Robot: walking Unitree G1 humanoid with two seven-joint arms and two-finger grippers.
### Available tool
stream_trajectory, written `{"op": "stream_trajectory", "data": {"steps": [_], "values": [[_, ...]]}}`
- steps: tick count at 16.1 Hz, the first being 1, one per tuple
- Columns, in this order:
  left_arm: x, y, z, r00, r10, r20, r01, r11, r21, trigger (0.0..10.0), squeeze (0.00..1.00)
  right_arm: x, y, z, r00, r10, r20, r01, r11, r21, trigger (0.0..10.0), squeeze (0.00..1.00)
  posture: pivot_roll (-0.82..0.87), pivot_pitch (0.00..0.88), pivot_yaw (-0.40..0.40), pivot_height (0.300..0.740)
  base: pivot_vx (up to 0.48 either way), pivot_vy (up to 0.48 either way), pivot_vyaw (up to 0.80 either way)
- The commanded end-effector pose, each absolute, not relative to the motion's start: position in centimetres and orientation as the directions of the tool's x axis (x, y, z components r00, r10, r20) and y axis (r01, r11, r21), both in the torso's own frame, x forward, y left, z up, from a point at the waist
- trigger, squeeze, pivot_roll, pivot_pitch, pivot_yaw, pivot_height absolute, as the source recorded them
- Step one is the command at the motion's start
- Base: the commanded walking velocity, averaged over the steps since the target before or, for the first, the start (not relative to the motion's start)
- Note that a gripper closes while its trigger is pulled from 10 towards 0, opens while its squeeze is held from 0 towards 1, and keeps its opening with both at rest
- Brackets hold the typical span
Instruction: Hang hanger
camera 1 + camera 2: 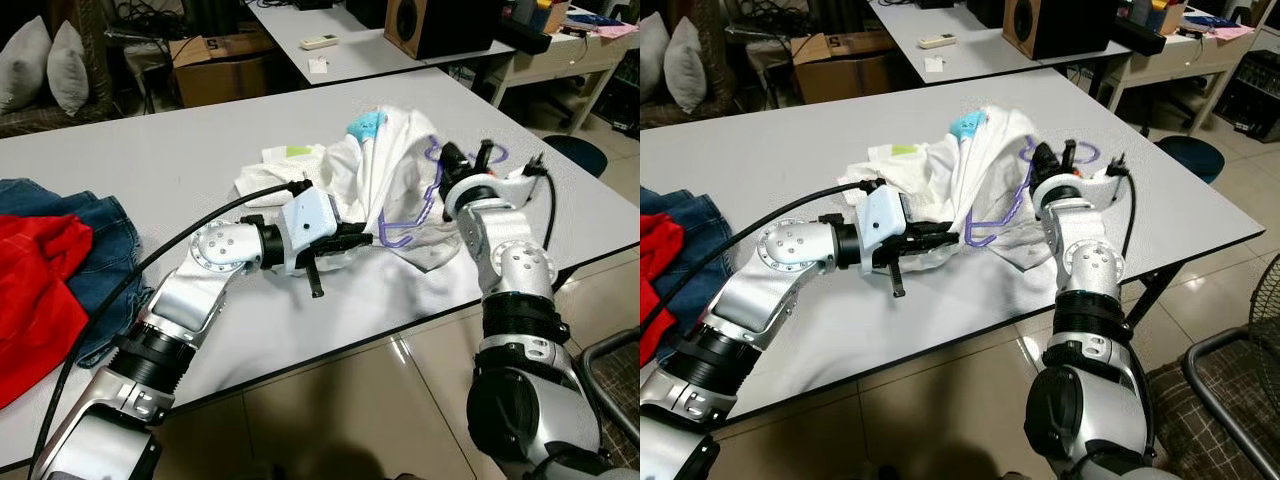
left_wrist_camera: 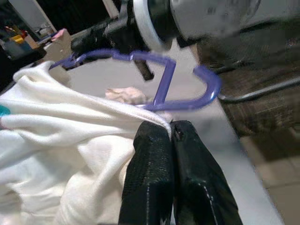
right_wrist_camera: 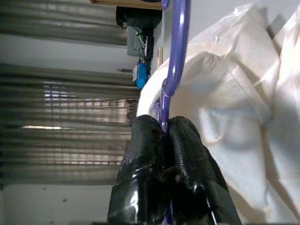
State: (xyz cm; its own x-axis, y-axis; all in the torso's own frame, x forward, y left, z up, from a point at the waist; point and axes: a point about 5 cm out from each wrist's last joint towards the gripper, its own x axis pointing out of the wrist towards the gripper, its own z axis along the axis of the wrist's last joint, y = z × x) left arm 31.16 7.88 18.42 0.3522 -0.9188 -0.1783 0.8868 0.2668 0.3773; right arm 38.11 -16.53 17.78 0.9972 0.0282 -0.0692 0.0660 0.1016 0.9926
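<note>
Near the middle of the grey table (image 1: 150, 150), a purple hanger (image 1: 430, 195) sits partly inside a white shirt (image 1: 385, 170), its lower bar curving out of the cloth on the near side. My right gripper (image 3: 164, 136) has its two black fingers pressed together on the hanger's thin purple rod, holding it up at the shirt's right edge. My left gripper (image 2: 171, 136) reaches in from the left, fingers pinched shut on a fold of the white shirt just beside the hanger's curved end. The shirt is bunched and lifted between my two grippers, with a light blue patch (image 1: 366, 125) showing at its far top and a pale green label (image 1: 298, 151) on the flatter part to the left. On the left end of the table lie a red garment (image 1: 35, 290) and blue jeans (image 1: 95, 240), well apart from the shirt. Beyond, a second table (image 1: 350, 40) carries a white remote (image 1: 320, 41), next to a cardboard box (image 1: 220, 65).
</note>
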Motion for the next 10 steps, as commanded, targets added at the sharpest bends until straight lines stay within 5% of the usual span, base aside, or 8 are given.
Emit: {"op": "stream_trajectory", "data": {"steps": [1, 3, 6, 7, 10], "values": [[29.9, 6.7, 19.2, 0.231, -0.962, -0.147, 0.92, 0.167, 0.355, 0.0, 0.0, 38.7, -18.7, 19.8, 0.996, -0.089, 0.005, 0.005, 0.107, 0.994, 10.0, 0.0, -0.02, 0.0, 0.001, 0.74, 0.0, 0.0, 0.0], [28.7, 5.6, 19.6, 0.141, -0.986, -0.086, 0.953, 0.112, 0.281, 0.0, 0.0, 39.2, -18.8, 19.8, 0.995, -0.102, -0.001, 0.014, 0.123, 0.992, 10.0, 0.0, -0.02, 0.0, -0.002, 0.74, 0.0, 0.0, 0.0], [28.3, 5.3, 19.4, 0.108, -0.988, -0.112, 0.963, 0.076, 0.26, 0.0, 0.0, 39.6, -19.0, 20.1, 0.993, -0.116, 0.001, 0.01, 0.099, 0.995, 10.0, 0.0, -0.01, 0.0, -0.006, 0.74, 0.0, 0.0, 0.0], [29.0, 5.6, 18.5, 0.18, -0.973, -0.146, 0.952, 0.135, 0.275, 0.0, 0.0, 40.0, -18.9, 21.0, 0.993, -0.114, 0.026, -0.02, 0.056, 0.998, 10.0, 0.0, -0.01, 0.0, -0.01, 0.74, 0.0, 0.0, 0.0], [29.4, 6.0, 19.1, 0.214, -0.972, -0.099, 0.95, 0.184, 0.252, 0.0, 0.0, 40.4, -18.5, 21.1, 0.994, -0.103, 0.03, -0.023, 0.075, 0.997, 10.0, 0.0, -0.01, 0.0, -0.019, 0.74, 0.0, 0.0, 0.0]]}}
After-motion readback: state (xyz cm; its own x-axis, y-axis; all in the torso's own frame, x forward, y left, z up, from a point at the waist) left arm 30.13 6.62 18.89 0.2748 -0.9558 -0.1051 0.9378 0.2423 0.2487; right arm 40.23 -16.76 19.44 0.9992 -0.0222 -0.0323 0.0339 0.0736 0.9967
